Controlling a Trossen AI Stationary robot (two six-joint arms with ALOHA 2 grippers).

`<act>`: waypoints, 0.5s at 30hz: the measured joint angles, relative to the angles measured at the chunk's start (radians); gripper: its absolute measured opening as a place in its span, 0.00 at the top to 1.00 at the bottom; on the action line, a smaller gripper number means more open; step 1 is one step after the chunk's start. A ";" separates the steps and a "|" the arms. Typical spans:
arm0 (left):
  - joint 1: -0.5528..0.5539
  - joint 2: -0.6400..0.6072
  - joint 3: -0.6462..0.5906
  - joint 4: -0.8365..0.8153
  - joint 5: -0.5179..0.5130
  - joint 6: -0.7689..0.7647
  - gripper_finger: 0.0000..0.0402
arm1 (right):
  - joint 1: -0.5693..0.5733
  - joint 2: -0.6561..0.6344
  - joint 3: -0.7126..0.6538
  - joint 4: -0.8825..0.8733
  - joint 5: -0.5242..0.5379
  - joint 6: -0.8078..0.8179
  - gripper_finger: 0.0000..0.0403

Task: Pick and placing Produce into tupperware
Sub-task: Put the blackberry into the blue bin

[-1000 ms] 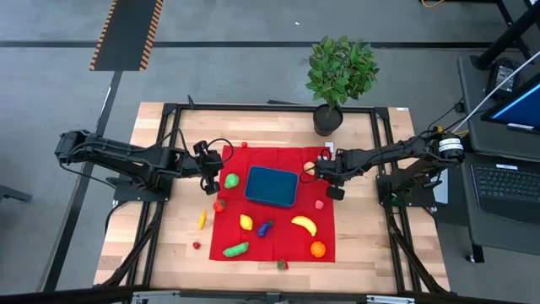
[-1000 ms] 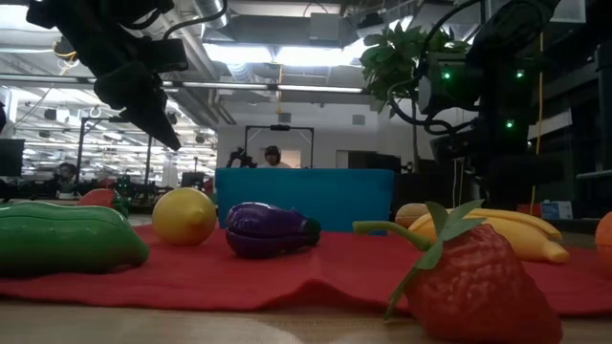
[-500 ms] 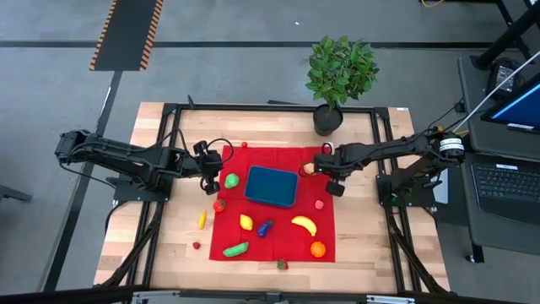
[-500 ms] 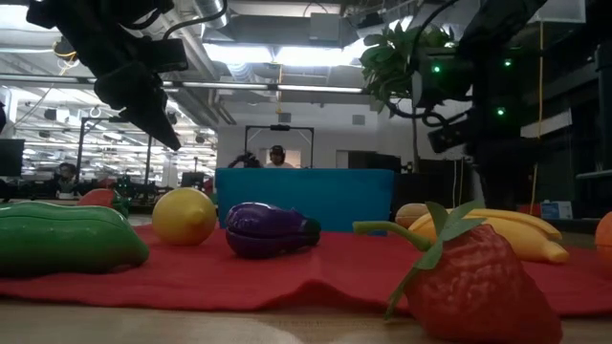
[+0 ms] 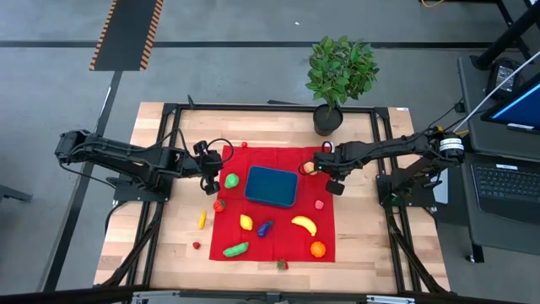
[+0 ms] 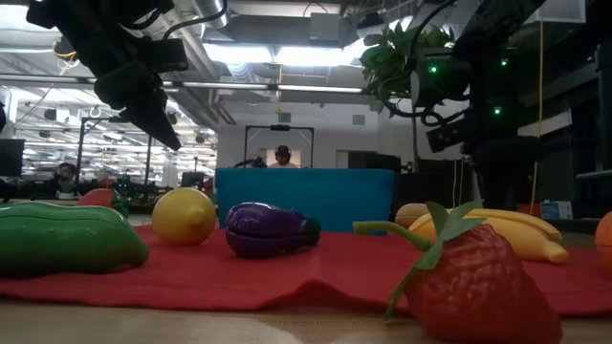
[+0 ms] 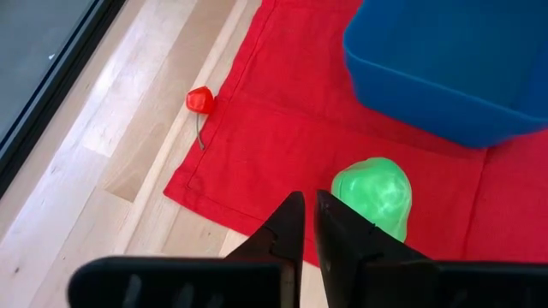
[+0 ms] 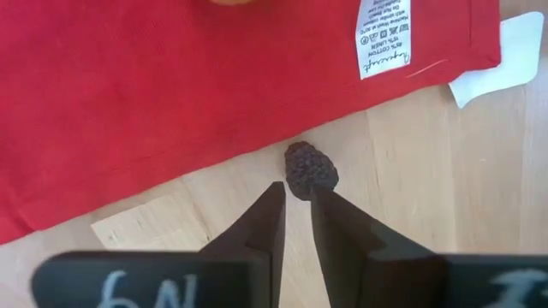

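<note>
We see the right claw (image 8: 294, 198), slightly open, poised by a small dark berry (image 8: 310, 169) on the tabletop (image 5: 363, 245); left claw (image 7: 308, 210), closed, hovers beside the green fruit (image 7: 374, 192) near the tupperware (image 5: 271, 186).

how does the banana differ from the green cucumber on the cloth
The banana is yellow and curved; the cucumber is green and nearly straight. The banana lies right of the purple eggplant, below the tupperware; the cucumber lies further left, near the red cloth's front edge. In the low view the cucumber sits far left, the banana far right behind the strawberry. Both lie flat on the cloth, outside the tupperware, untouched by either gripper.
</note>
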 joint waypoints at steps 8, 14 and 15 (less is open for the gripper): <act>0.000 0.000 0.000 0.000 0.000 0.000 1.00 | 0.000 0.000 0.000 0.003 0.000 -0.003 0.84; 0.000 0.000 0.000 0.000 0.000 0.000 0.97 | 0.000 0.000 0.000 -0.010 0.000 -0.008 0.78; 0.000 0.000 0.000 0.000 0.000 0.000 0.96 | 0.000 0.000 0.000 -0.020 -0.001 -0.014 0.76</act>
